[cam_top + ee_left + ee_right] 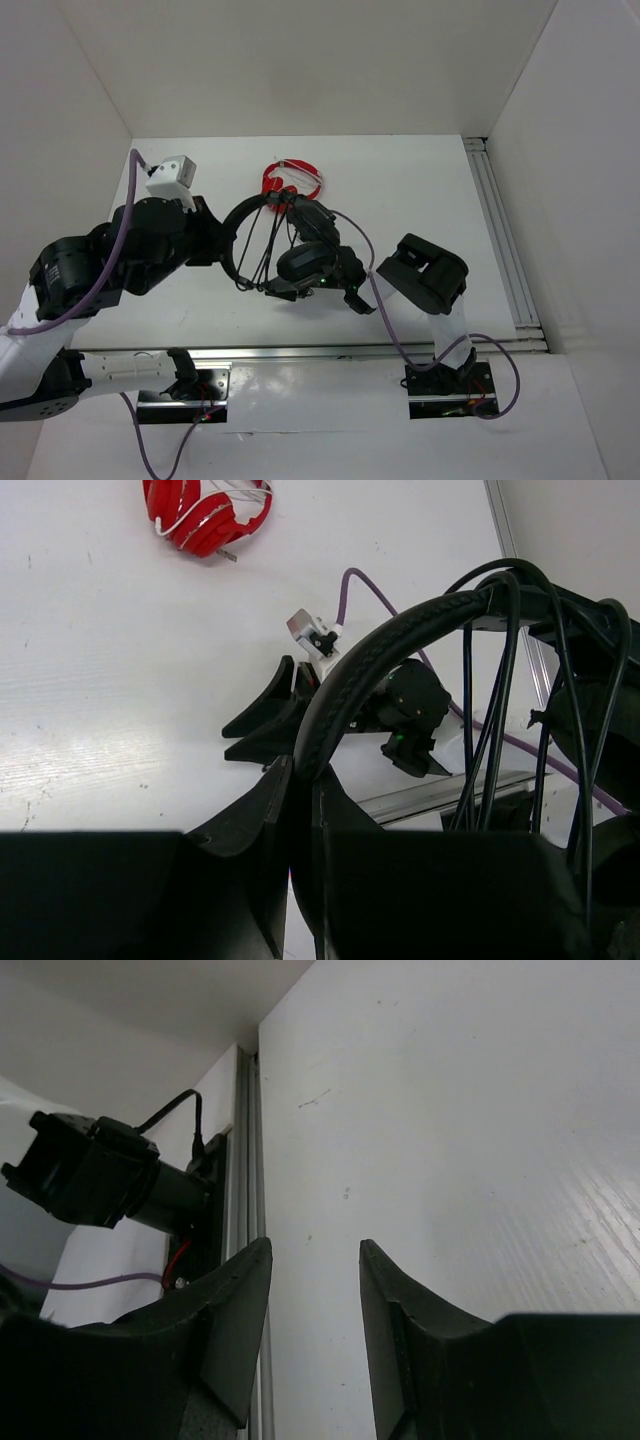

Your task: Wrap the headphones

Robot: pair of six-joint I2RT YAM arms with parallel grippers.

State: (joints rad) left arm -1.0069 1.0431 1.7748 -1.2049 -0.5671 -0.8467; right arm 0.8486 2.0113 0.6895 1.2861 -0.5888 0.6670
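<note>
"Where's the black padded over-ear headset (303, 262)?"

"Mid-frame overhead, above the white desk (420, 190). The left arm reaches rightwards, left fingers (255, 820) pinching its headband."

"And the right fingers (235, 1305)?"

"Spread and empty, which is clear only from their own wrist view. The left wrist view shows thin black cable (468, 730) hanging, with small red headphones (205, 515) at upper left."

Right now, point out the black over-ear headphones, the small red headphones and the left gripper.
Black over-ear headphones (372, 652): left wrist view, padded headband.
Small red headphones (190, 530): left wrist view, red shell.
Left gripper (303, 782): left wrist view, between its fingertips.
</note>
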